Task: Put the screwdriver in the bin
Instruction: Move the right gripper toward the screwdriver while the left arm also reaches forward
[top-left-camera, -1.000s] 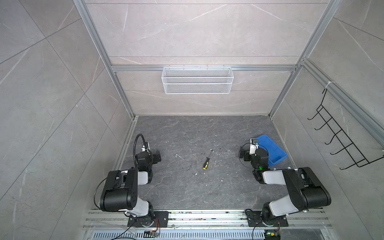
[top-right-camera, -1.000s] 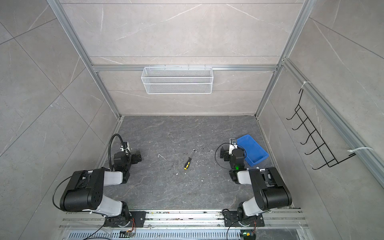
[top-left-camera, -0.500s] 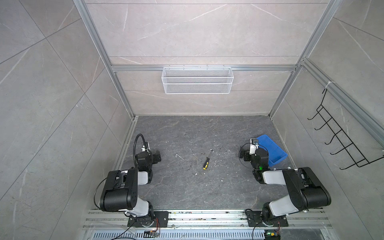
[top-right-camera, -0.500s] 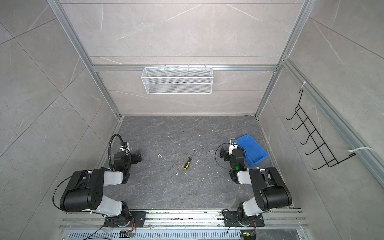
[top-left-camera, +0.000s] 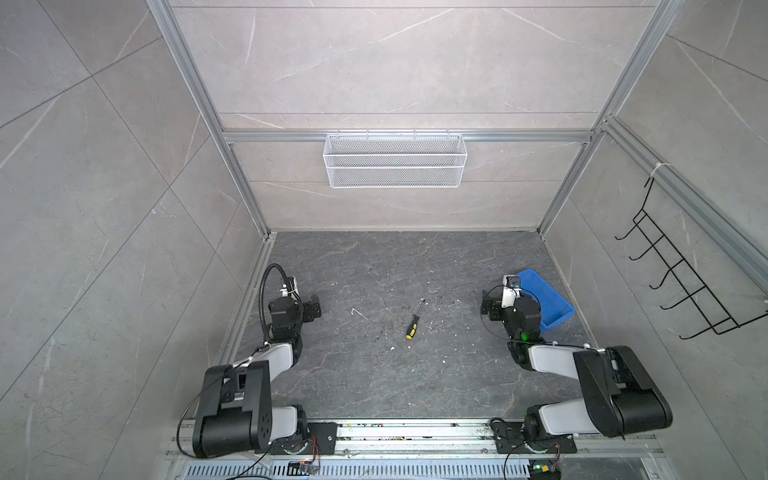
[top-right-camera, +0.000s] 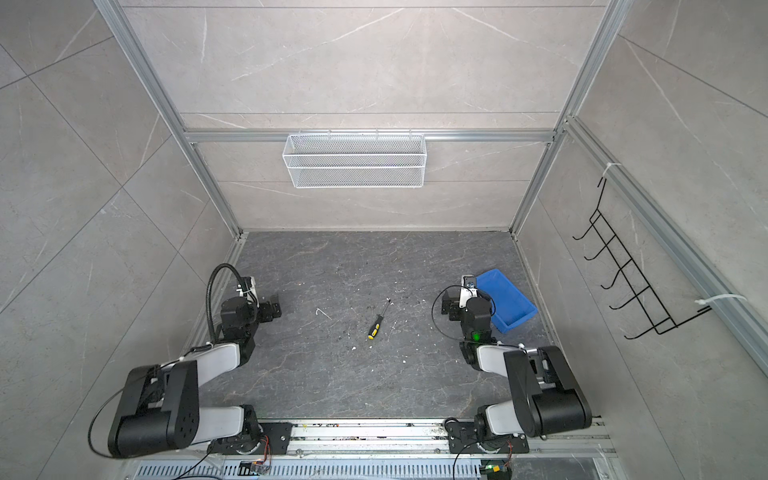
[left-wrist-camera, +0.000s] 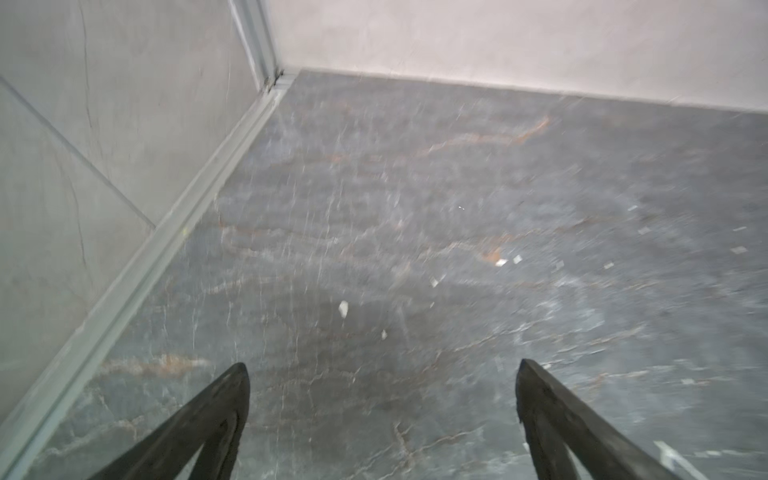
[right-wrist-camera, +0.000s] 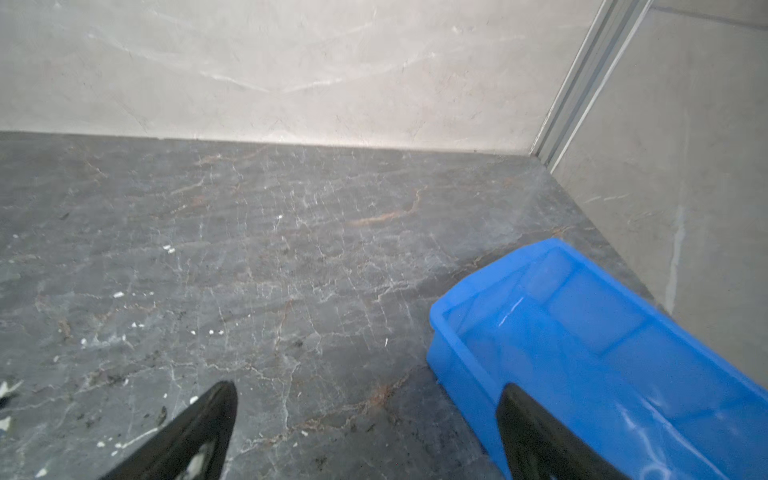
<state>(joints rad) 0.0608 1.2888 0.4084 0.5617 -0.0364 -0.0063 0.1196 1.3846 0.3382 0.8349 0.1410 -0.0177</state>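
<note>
- The bin (top-left-camera: 555, 297) sits on the dark floor (top-left-camera: 374, 386) at the right, just right of the right gripper (right-wrist-camera: 368, 392). The right wrist view shows only bare blue plastic inside it (right-wrist-camera: 590, 332).
- The white wire basket (top-left-camera: 395, 160) hangs on the far wall, and through its mesh only the wall shows.
- Both arms have shifted slightly since a second ago. The screwdriver (top-left-camera: 413, 322) and the bin sit where they were.
- The screwdriver lies flat mid-floor, between the grippers and well apart from both and from the bin. Its yellow butt is nearest and its shaft points far and slightly right.
- The left gripper (left-wrist-camera: 382, 370) is spread wide and holds nothing, over bare floor near the left wall.
- The right gripper is also spread wide and holds nothing. One fingertip (right-wrist-camera: 523, 415) overlaps the bin's corner, and I cannot tell whether they touch.
</note>
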